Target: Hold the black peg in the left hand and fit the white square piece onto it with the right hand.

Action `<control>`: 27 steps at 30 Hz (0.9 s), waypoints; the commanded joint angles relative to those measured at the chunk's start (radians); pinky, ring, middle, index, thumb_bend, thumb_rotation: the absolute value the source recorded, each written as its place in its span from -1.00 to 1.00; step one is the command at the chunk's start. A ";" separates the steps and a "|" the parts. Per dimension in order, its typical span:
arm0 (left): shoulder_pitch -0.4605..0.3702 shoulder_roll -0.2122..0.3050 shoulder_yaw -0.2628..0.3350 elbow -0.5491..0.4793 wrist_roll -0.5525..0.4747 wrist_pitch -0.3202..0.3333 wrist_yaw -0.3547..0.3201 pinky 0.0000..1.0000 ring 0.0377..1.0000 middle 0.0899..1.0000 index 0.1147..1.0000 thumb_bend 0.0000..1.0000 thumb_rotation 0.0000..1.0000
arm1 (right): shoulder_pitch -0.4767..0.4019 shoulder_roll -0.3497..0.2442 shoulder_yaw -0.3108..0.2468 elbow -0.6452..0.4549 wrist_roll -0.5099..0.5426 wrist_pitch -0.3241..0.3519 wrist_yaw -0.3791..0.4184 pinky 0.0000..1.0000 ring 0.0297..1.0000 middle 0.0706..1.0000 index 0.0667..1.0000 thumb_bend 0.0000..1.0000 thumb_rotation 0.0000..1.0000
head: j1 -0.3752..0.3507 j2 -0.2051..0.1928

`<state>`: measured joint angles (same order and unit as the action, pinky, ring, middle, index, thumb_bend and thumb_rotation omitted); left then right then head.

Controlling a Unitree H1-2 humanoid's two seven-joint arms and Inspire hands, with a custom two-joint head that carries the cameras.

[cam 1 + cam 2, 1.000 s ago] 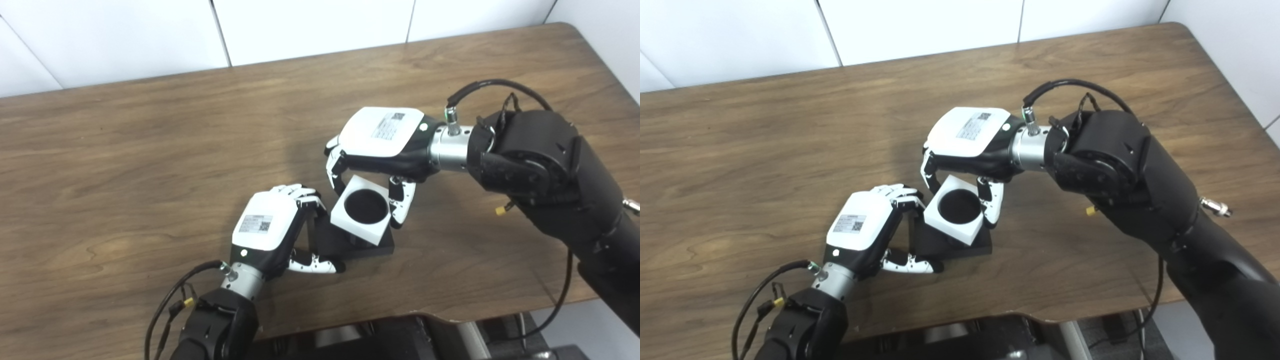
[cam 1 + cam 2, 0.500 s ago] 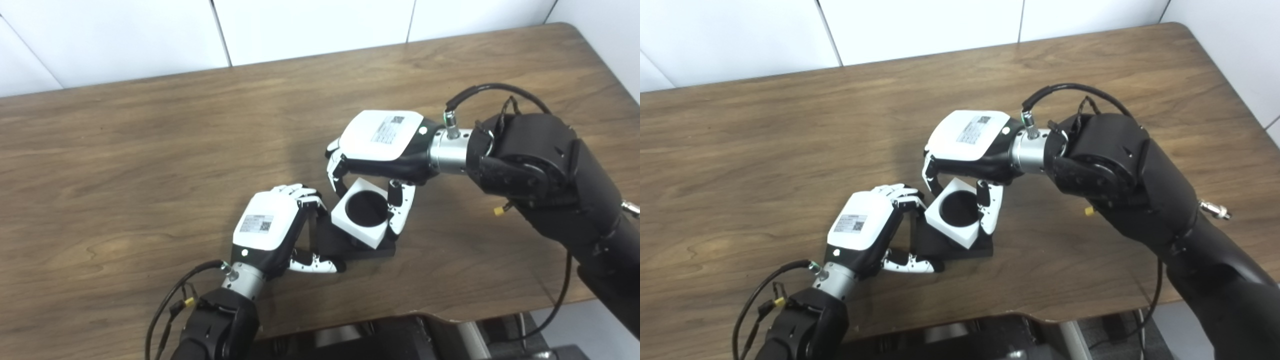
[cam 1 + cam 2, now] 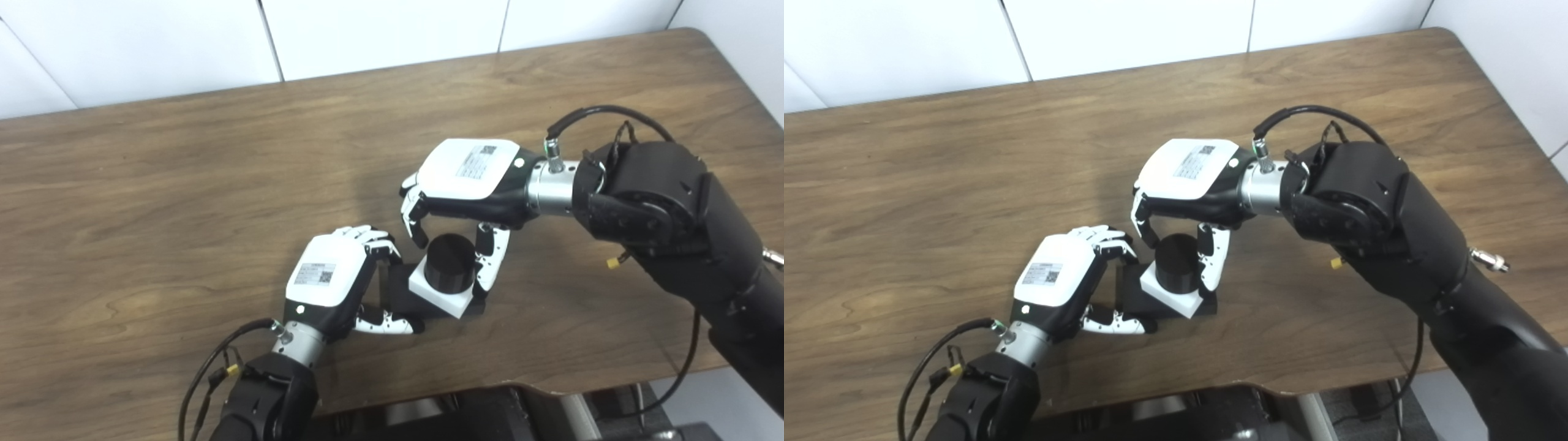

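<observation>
— What lies around the work?
— A brown wood-grain bench [image 3: 184, 184], its far right corner rounded.
— And behind it?
— A white panelled wall [image 3: 380, 30] with thin dark seams — it runs along the bench's far edge.

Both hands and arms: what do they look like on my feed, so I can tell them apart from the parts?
Each hand, left hand and right hand, has a white back plate with a printed code label, black-and-white fingers, a silver wrist collar and a bulky black forearm. Black cables loop at both wrists, each with a small yellow tag.

Blk peg [image 3: 451, 262], wht square piece [image 3: 436, 296], brown table [image 3: 184, 184]
</observation>
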<state>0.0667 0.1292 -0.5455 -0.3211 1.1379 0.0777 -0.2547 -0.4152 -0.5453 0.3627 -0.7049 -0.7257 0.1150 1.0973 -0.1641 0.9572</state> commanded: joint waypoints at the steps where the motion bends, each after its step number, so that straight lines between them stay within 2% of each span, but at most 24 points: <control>1: -0.003 -0.003 -0.010 0.014 0.030 0.007 -0.022 0.69 0.67 0.53 -0.16 0.03 -0.90 | -0.037 -0.006 -0.020 -0.008 0.004 0.007 -0.004 0.72 0.77 0.52 0.14 1.00 -0.36 | -0.001 0.001; 9: -0.005 -0.002 -0.012 0.013 0.038 0.011 -0.030 0.70 0.68 0.54 -0.16 0.03 -0.90 | -0.042 -0.006 -0.028 -0.002 0.008 0.005 -0.013 0.70 0.76 0.50 0.15 1.00 -0.35 | 0.001 0.000; 15: -0.012 0.004 -0.017 -0.002 0.093 0.024 -0.071 0.75 0.71 0.59 -0.14 0.04 -0.85 | -0.057 -0.003 -0.049 0.011 0.021 0.005 -0.029 0.69 0.77 0.51 0.16 1.00 -0.34 | 0.000 -0.004; 16: -0.011 0.003 -0.016 -0.005 0.104 0.028 -0.076 0.75 0.71 0.59 0.06 0.38 -0.72 | -0.058 -0.002 -0.053 0.014 0.022 0.004 -0.035 0.69 0.76 0.51 0.16 1.00 -0.35 | 0.000 -0.004; 18: -0.009 -0.001 -0.012 -0.013 0.121 0.040 -0.096 0.76 0.71 0.59 0.27 0.78 -0.53 | -0.063 -0.001 -0.058 0.019 0.023 0.001 -0.040 0.68 0.75 0.50 0.15 1.00 -0.36 | 0.003 -0.005; 22: -0.009 -0.017 0.004 -0.035 0.150 0.082 -0.185 0.84 0.77 0.66 0.48 0.98 -0.32 | -0.071 -0.002 -0.062 0.024 0.023 -0.005 -0.042 0.67 0.76 0.50 0.15 1.00 -0.35 | 0.008 -0.006; 27: -0.002 -0.038 0.047 -0.061 0.078 0.111 -0.247 0.84 0.78 0.76 0.88 1.00 -0.39 | -0.069 0.001 -0.060 0.029 0.019 -0.006 -0.045 0.67 0.75 0.50 0.14 1.00 -0.35 | 0.018 -0.011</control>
<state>0.0561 0.0789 -0.5112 -0.3832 1.2194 0.1640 -0.4513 -0.4443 -0.5421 0.3204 -0.6707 -0.7077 0.1140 1.0844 -0.1458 0.9465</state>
